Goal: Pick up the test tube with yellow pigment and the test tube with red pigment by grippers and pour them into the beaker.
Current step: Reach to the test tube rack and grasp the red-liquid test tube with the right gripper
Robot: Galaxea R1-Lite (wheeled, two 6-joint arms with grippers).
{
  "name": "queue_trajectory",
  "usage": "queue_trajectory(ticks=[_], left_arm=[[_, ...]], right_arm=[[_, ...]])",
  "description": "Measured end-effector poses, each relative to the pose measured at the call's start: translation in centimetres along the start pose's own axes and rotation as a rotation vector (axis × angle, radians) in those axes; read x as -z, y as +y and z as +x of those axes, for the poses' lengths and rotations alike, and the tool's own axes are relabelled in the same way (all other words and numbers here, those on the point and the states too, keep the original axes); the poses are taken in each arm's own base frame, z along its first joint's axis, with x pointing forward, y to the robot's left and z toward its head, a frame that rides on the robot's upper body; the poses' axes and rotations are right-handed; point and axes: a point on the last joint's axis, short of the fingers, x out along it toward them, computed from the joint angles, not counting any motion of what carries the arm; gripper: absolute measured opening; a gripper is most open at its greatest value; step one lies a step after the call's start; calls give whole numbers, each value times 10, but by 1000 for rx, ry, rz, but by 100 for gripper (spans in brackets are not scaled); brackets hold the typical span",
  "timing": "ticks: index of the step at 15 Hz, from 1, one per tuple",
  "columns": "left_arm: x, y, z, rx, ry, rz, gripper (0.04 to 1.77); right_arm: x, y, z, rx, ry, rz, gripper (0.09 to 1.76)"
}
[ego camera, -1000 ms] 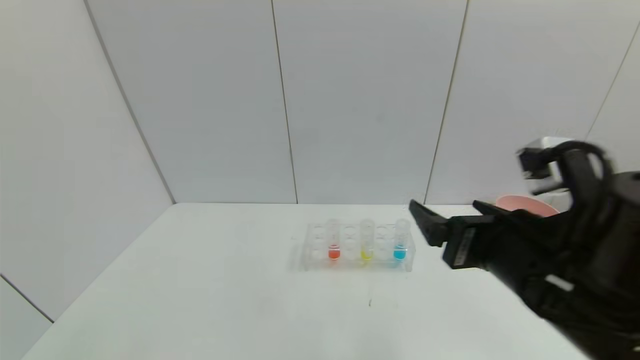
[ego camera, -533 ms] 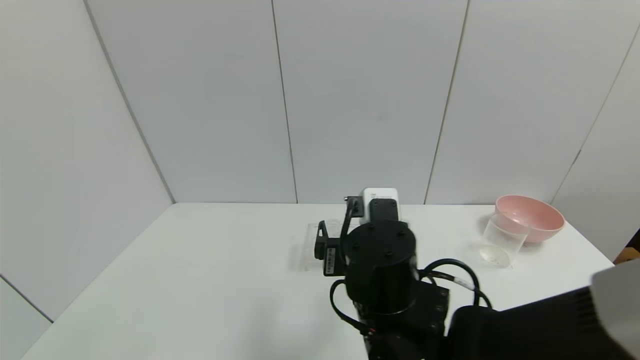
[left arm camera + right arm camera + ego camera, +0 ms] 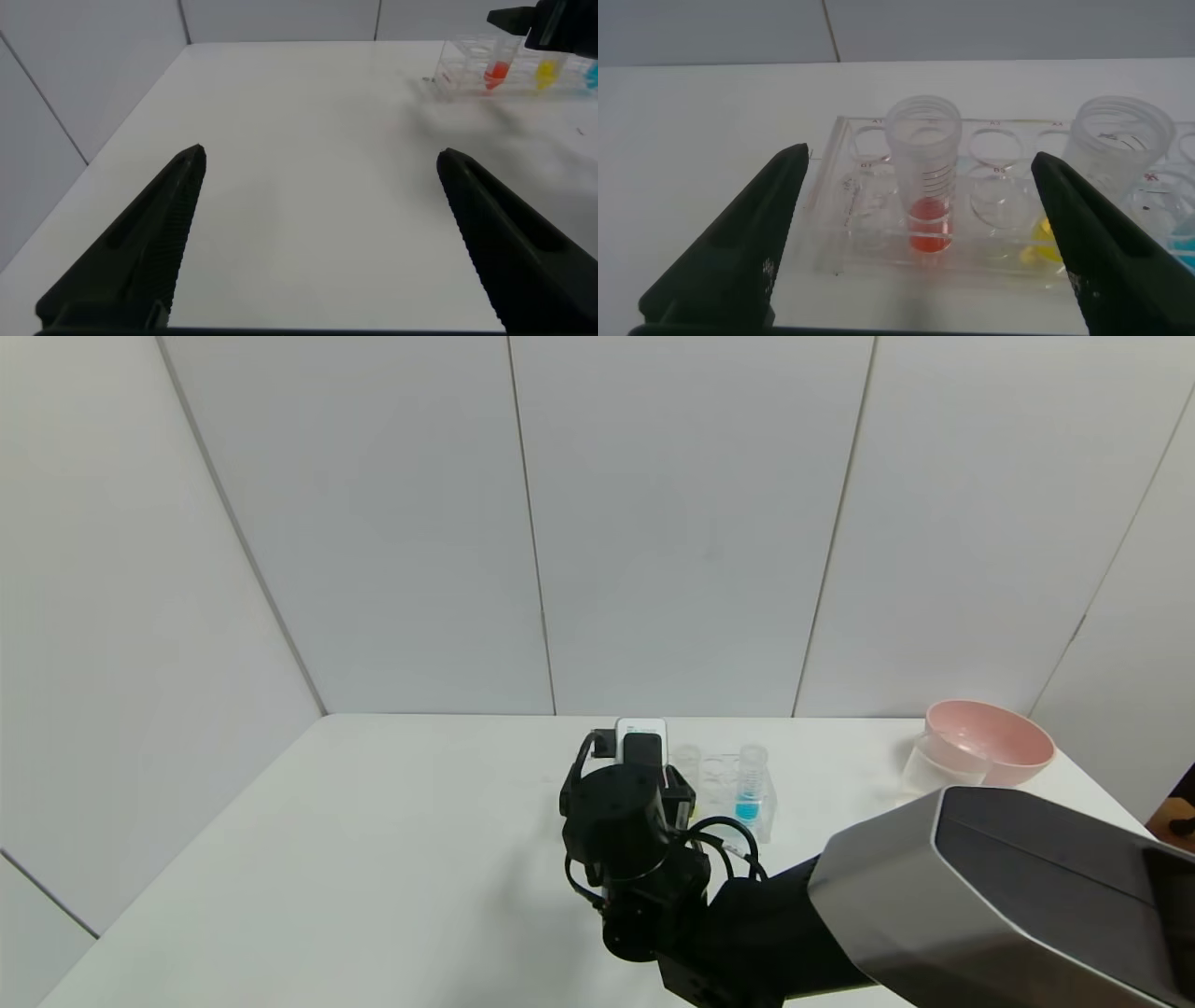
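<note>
The test tube with red pigment (image 3: 924,177) stands upright in a clear tube rack (image 3: 850,215). The test tube with yellow pigment (image 3: 1116,149) stands beside it in the same rack. My right gripper (image 3: 920,154) is open, close in front of the rack, with the red tube between its fingers and not touched. In the head view the right wrist (image 3: 624,803) hides the red tube. The beaker (image 3: 934,767) stands at the far right, partly hidden by my right arm. My left gripper (image 3: 320,152) is open and empty over bare table, well off from the rack (image 3: 467,67).
A tube with blue liquid (image 3: 747,786) stands at the rack's right end. A pink bowl (image 3: 991,737) sits behind the beaker at the table's far right corner. White walls close the table's back and left. My right arm's grey link (image 3: 1008,887) fills the lower right.
My right arm has swung from the table's right side to the left, to the rack. Its open gripper now faces the red tube. The wrist now hides the rack's left part in the head view.
</note>
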Motion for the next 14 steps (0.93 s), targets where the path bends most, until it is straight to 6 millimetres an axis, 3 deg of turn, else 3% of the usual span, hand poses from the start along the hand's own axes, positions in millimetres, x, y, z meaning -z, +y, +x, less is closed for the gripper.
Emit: queue_trajectory(ticks=[6,9,13,14], left_arm=[[0,0,0,0,0,0,176],[0,0,0,0,0,0,176],[0,0,0,0,0,0,176],[0,0,0,0,0,0,176]], right_arm=[[15,-3,32,-15,26,-7,168],[18,-4,39,-17,38,-14,116],[20,-5,41,-27,45,-17,71],[20,-6,41,-24,46,-20,54]])
